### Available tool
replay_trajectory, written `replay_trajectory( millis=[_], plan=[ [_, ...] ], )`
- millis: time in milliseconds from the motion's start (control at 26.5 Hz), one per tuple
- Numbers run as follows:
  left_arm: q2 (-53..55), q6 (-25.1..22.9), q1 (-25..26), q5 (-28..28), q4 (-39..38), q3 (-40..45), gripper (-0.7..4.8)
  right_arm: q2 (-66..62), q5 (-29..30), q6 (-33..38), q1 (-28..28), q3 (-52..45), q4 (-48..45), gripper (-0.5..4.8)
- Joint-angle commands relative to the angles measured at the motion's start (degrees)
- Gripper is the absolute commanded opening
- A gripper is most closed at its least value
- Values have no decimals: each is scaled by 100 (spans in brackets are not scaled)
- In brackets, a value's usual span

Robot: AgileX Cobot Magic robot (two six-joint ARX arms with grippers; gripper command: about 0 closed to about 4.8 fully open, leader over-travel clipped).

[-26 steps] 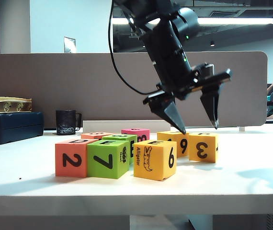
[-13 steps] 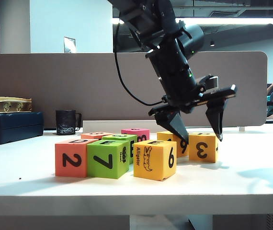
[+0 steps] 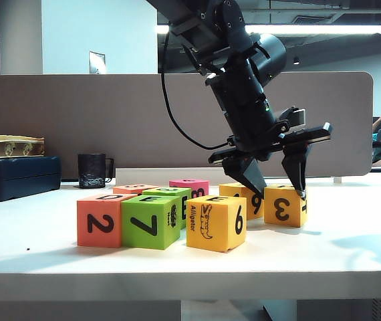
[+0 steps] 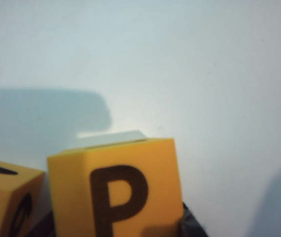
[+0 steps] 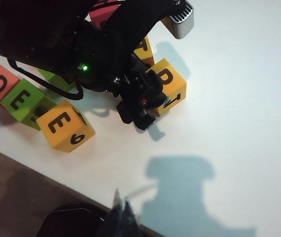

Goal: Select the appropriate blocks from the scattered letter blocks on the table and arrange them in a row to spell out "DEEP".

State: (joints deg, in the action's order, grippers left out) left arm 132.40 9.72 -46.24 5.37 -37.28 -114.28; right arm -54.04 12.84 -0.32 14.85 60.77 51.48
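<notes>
Amber foam is sitting between the fingers of the left tool (image 3: pixel 279 186): the P block (image 3: pixel 285 205), showing a black 3 to the exterior camera, is standing on the white table (image 3: pixel 351 247) with one finger coming down on each side, jaws partly apart. The pads are already pressing on it.

Seven other blocks are showing in the exterior view. Three are standing in a front row: one red-orange block (image 3: pixel 99 220) with a 2, one lime-green block (image 3: pixel 150 222) with a 7 touching it, and one yellow alligator block (image 3: pixel 216 222) just beside. Behind them are sitting a second green block (image 3: pixel 172 200), a second red-orange one (image 3: pixel 134 189), one pink block (image 3: pixel 190 186) and a second amber block (image 3: pixel 241 197).

The right tool (image 5: pixel 121 212) is hanging well apart from the blocks, near the table edge, its fingertips looking close together.
</notes>
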Motion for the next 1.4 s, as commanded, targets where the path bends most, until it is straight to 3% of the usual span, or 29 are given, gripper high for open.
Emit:
replay_trajectory(
  millis=[38, 264, 415, 566, 1170, 1397],
  plan=[
    [-72, -7, -17, 162, -155, -48, 233, 11, -9, -17, 0, 24, -52, -5],
    [-308, -26, -17, 269, -1080, -393, 233, 11, -9, -17, 0, 22, -55, -6],
    [-533, 39, -24, 901, -2090, -535, 233, 11, -9, -17, 0, 22, -74, -6],
    [-516, 9, -46, 1003, -2769, -527, 233, 11, -9, -17, 0, 22, -70, -6],
    [-487, -9, -422, 999, -3134, -457, 233, 11, -9, -17, 2, 22, -46, -6],
    [-487, -24, -444, 321, -3432, -457, 233, 11, -9, -17, 2, 22, 4, -5]
  ],
)
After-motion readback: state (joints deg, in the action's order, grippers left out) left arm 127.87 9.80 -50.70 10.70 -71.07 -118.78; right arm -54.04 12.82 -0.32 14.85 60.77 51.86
